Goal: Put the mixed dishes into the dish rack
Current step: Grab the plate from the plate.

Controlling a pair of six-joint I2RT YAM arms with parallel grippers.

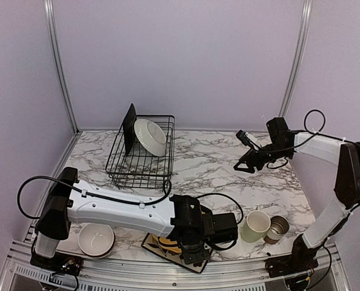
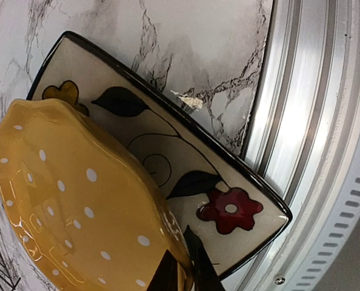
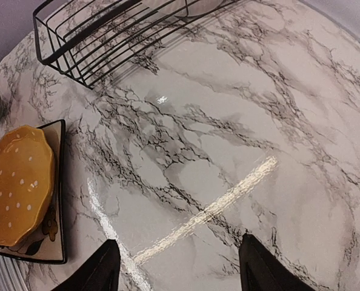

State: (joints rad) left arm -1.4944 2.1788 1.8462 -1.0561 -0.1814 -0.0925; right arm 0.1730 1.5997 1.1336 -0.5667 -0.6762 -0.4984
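Yellow scalloped white-dotted plate [image 2: 77,200] is pinched at its rim by the left gripper [image 2: 183,268].
It is stacked on a black-edged square flowered plate [image 2: 228,182] at the near edge of the marble table [image 3: 240,121]; the right gripper [image 3: 180,267] is held partly open.

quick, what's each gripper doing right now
left gripper: closed on the rim of the yellow plate
right gripper: open, holding nothing

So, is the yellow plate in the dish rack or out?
Out. The yellow plate lies on a square flowered plate at the near edge of the table, apart from the dish rack.
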